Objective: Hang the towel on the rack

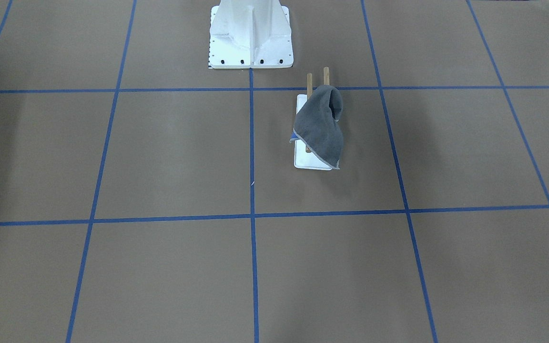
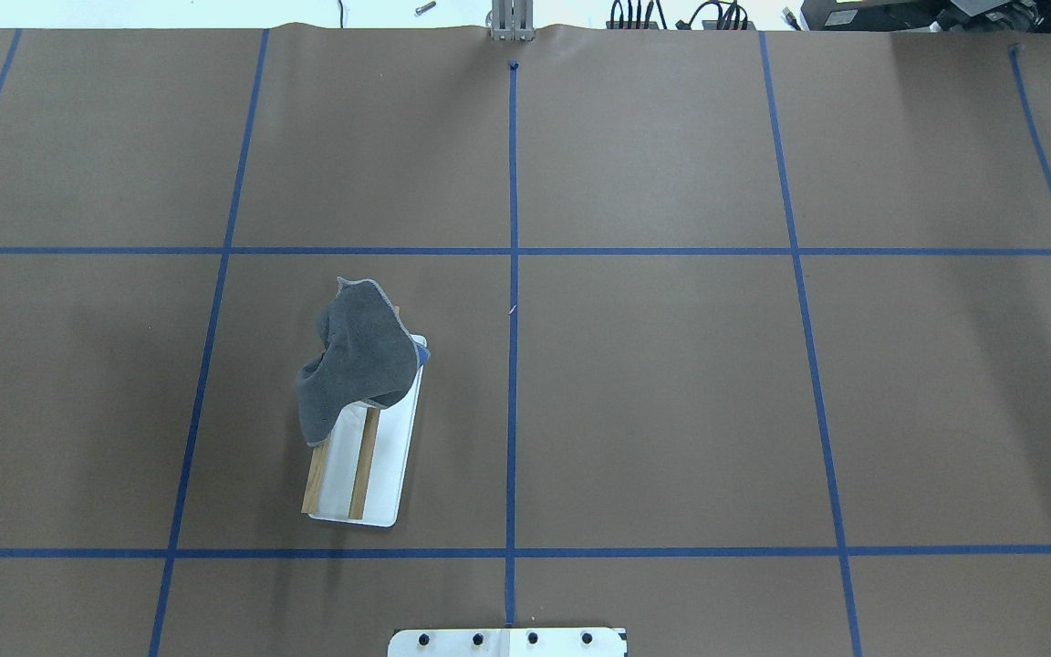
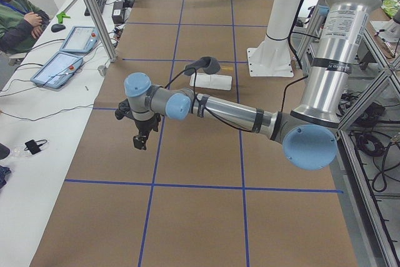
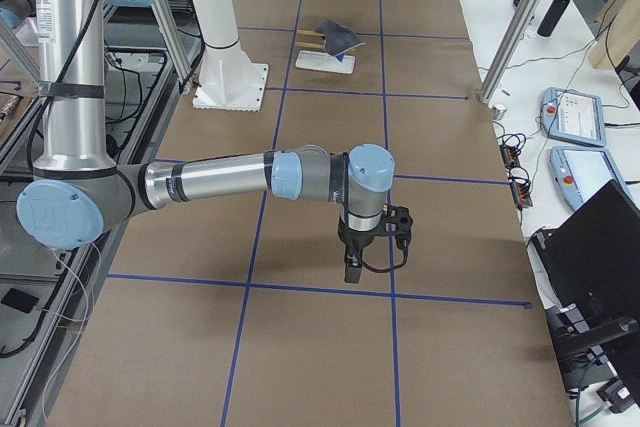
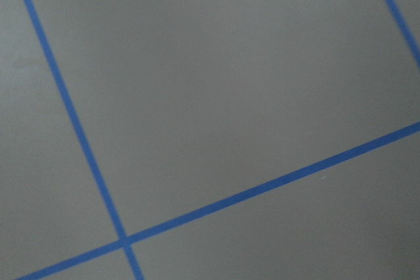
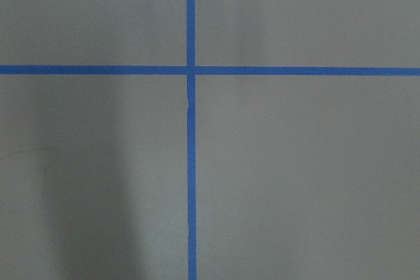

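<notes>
The dark grey towel (image 1: 320, 126) hangs bunched over one end of the rack (image 1: 310, 163), draped across its two brown wooden rods (image 2: 364, 465); a blue tag shows at its edge. The rack's white base (image 2: 390, 474) lies on the robot's left half of the table. The towel also shows in the exterior left view (image 3: 206, 64) and in the exterior right view (image 4: 338, 37). My left gripper (image 3: 140, 142) hangs over bare table, far from the rack. My right gripper (image 4: 352, 272) hangs over the table's other end. I cannot tell whether either is open or shut. Neither touches the towel.
The white bolted pedestal (image 1: 250, 38) stands at the robot's edge of the table. Blue tape lines grid the brown table top. An operator (image 3: 19, 10) sits beside tablets (image 3: 59, 67) on the side bench. Control pendants (image 4: 575, 117) lie past the table's far edge.
</notes>
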{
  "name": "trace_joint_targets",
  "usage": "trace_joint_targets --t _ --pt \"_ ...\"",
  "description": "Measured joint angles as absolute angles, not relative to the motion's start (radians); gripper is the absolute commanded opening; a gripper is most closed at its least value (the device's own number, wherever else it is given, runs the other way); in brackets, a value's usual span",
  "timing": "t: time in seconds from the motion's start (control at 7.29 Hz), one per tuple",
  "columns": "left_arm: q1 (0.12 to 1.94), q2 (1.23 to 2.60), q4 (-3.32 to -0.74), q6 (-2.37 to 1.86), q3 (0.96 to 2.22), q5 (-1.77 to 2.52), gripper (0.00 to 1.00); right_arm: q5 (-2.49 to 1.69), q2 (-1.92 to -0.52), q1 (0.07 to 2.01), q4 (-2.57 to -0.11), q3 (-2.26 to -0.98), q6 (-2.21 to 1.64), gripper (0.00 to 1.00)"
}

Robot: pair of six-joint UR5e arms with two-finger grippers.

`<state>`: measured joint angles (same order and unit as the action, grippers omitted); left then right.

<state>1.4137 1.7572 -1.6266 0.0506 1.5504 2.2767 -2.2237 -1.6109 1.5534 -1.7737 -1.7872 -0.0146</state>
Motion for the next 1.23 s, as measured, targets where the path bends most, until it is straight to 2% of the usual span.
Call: trace_joint_targets --t 0.41,0.82,1.23 --pt "1.506 1.703 -1.587 0.066 1.553 2.27 0.98 -2.223 -1.606 1.554 -1.772 -1.787 -0.014 1.0" --pt "1.561 1.595 -1.509 0.139 1.669 2.269 0.98 -2.223 -1.601 1.553 -1.772 -1.787 -0.012 1.0" --pt "1.573 1.548 -1.448 0.147 1.747 2.25 0.98 -2.223 -1.599 1.551 -1.772 -1.787 -0.013 1.0"
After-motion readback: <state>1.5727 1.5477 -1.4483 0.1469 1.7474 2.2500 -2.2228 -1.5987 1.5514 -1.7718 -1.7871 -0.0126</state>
